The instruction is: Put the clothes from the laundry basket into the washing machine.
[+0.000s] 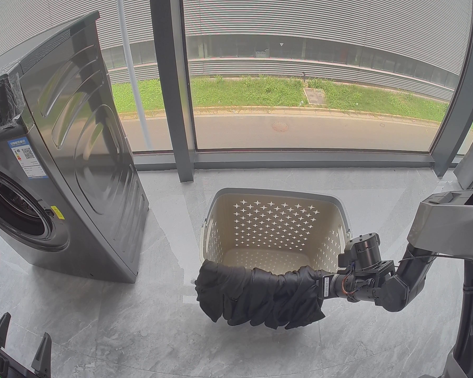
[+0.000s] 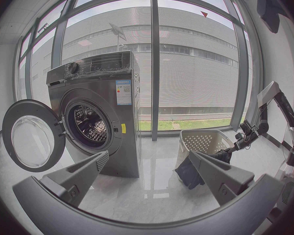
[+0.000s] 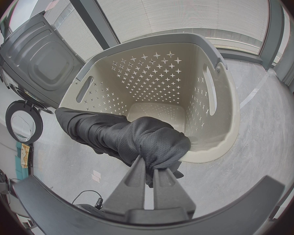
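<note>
Standing in the room, I looked first at the washing machine (image 1: 89,148). It stood well apart from the laundry basket (image 1: 273,191), on the robot's left side of it. Its round door (image 2: 32,137) was swung wide open, and the drum (image 2: 88,124) looked ready to receive clothes.

The basket itself looked bare inside. The one black garment (image 1: 257,295) lay stretched along the basket's near rim and hung down outside it, with one loose end past the corner nearest the machine.

The right gripper (image 3: 149,175) was at the other end of that rim, its fingers pressed together on a bunch of the cloth. The left gripper (image 2: 147,157) waited far from the basket, toward the machine, with fingers apart and nothing between them.

I judged three dangers. Only one end was pinched, so the heavy free length could pull the cloth out of the grip. The cloth also rested on the rim, and a sideways pull could drag or tip the light basket. A low carry would sweep the hanging end over the floor, or catch it on the door.
</note>
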